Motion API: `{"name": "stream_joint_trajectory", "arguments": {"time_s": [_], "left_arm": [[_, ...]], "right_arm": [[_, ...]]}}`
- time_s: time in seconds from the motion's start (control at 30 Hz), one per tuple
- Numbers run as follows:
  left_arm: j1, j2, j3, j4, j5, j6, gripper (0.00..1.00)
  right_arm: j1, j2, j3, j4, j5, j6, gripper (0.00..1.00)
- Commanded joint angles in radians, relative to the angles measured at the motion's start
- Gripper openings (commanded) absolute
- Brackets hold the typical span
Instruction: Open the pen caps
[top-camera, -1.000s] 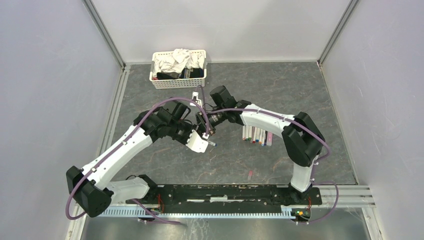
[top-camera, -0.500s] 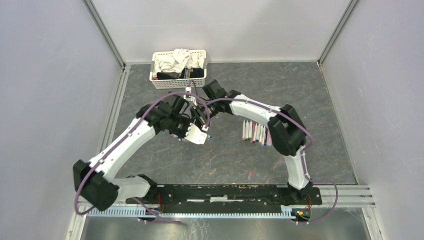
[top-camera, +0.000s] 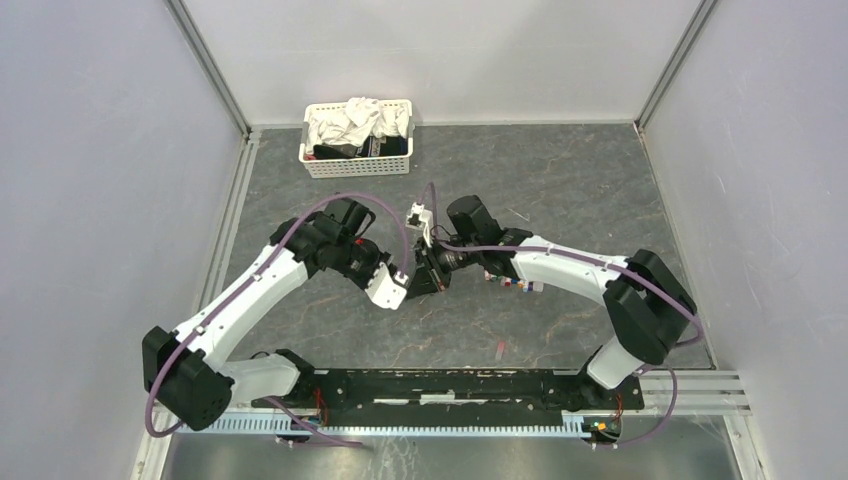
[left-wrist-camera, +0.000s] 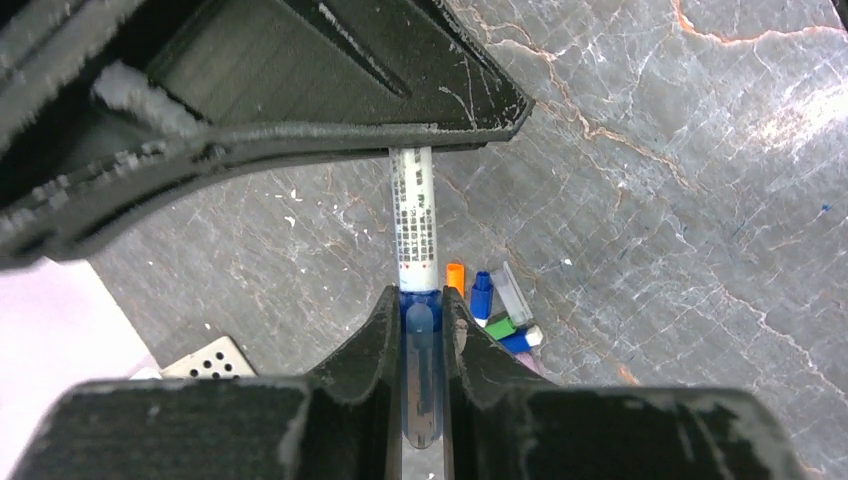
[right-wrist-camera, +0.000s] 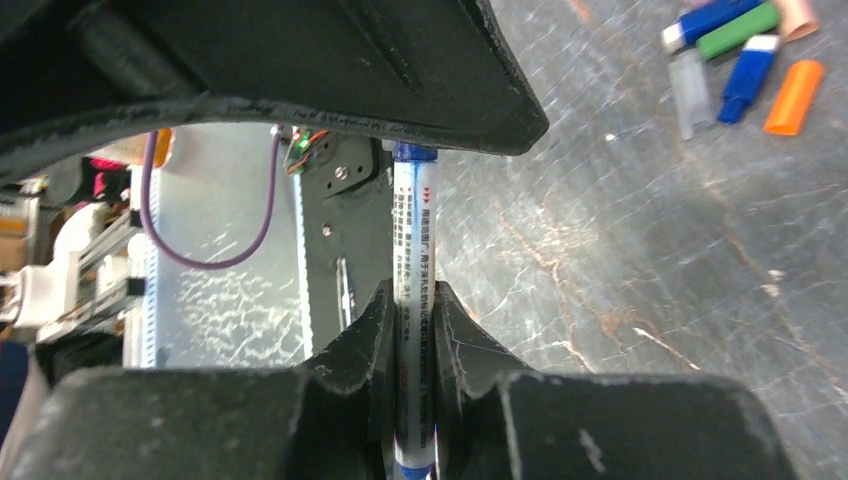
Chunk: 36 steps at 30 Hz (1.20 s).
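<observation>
Since half a second ago, you have lowered both grippers a little. The right forearm has swung out and now lies over the row of pens (top-camera: 512, 284), so in the top view only their coloured ends show behind the right gripper (top-camera: 430, 273). The left gripper (top-camera: 398, 291) meets it tip to tip, with one pen (left-wrist-camera: 415, 225) bridging the two. In the left wrist view your left fingers are closed tight on the blue cap (left-wrist-camera: 420, 340), which sits between the pads. The white printed barrel runs straight out past the fingertips into the right gripper's jaws. In the right wrist view those jaws are clamped narrow on the barrel (right-wrist-camera: 410, 260). The blue end of the pen goes on beyond their tips into the left gripper. The cap looks seated on the barrel, with no gap showing where blue meets white. On the table (top-camera: 560, 190) just beyond the left fingertips, a little to their right in the wrist view, lie the loose caps (left-wrist-camera: 481, 295). An orange one is nearest the barrel, then blue, green and a clear one. A small pink piece (top-camera: 500, 348) lies well apart from both grippers, near the bases.
</observation>
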Motion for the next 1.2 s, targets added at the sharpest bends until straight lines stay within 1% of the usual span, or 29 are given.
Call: {"name": "stream_joint_trajectory", "arguments": {"time_s": [0.0, 0.03, 0.07, 0.17, 0.23, 0.37, 0.4, 0.5, 0.63, 0.7, 0.73, 0.83, 0.93, 1.0, 1.07, 1.1, 1.13, 1.17], "left_arm": [[-0.045, -0.076, -0.005, -0.032, -0.317, 0.006, 0.02], [-0.069, -0.078, 0.003, -0.033, -0.299, -0.012, 0.02], [-0.084, -0.08, 0.01, -0.032, -0.274, -0.022, 0.02], [-0.115, -0.089, 0.021, -0.031, -0.201, -0.036, 0.02], [-0.134, -0.091, 0.019, -0.02, -0.181, -0.055, 0.02], [-0.154, -0.077, 0.029, -0.01, -0.172, -0.092, 0.02], [-0.155, -0.075, 0.03, -0.01, -0.169, -0.095, 0.02], [-0.16, -0.066, 0.035, -0.006, -0.165, -0.124, 0.02], [-0.16, -0.061, 0.033, 0.009, -0.178, -0.138, 0.02], [-0.16, -0.061, 0.025, 0.027, -0.186, -0.142, 0.02], [-0.16, -0.058, 0.021, 0.029, -0.194, -0.136, 0.02], [-0.162, -0.04, 0.012, 0.041, -0.217, -0.148, 0.02], [-0.175, -0.02, 0.009, 0.061, -0.203, -0.138, 0.02], [-0.218, -0.003, 0.014, 0.123, -0.205, -0.15, 0.02], [-0.275, 0.042, 0.051, 0.147, -0.224, -0.153, 0.02], [-0.293, 0.081, 0.086, 0.142, -0.251, -0.157, 0.02], [-0.291, 0.104, 0.125, 0.112, -0.308, -0.161, 0.02], [-0.228, 0.108, 0.151, 0.07, -0.358, -0.133, 0.02]], "right_arm": [[-0.012, 0.059, 0.058, -0.303, -0.146, -0.021, 0.2], [-0.012, 0.071, 0.087, -0.284, -0.16, -0.004, 0.34], [-0.011, 0.084, 0.114, -0.24, -0.183, 0.037, 0.39], [0.0, 0.119, 0.183, -0.138, -0.233, 0.131, 0.46], [0.009, 0.144, 0.224, -0.092, -0.248, 0.173, 0.49], [0.027, 0.19, 0.272, -0.003, -0.261, 0.264, 0.5], [0.028, 0.203, 0.28, 0.034, -0.26, 0.276, 0.48], [0.032, 0.233, 0.306, 0.044, -0.257, 0.291, 0.39], [0.034, 0.245, 0.316, 0.046, -0.255, 0.302, 0.13], [0.034, 0.243, 0.322, 0.032, -0.25, 0.296, 0.03], [0.034, 0.243, 0.329, 0.025, -0.245, 0.293, 0.0], [0.033, 0.257, 0.377, 0.007, -0.243, 0.284, 0.0], [0.033, 0.32, 0.486, -0.038, -0.243, 0.294, 0.0], [0.032, 0.411, 0.63, -0.081, -0.243, 0.3, 0.0], [0.031, 0.554, 0.833, -0.148, -0.236, 0.306, 0.0], [0.024, 0.627, 0.958, -0.302, -0.191, 0.216, 0.0], [0.011, 0.667, 1.031, -0.623, -0.127, 0.025, 0.0], [0.016, 0.632, 0.978, -0.892, -0.034, -0.197, 0.0]]}}
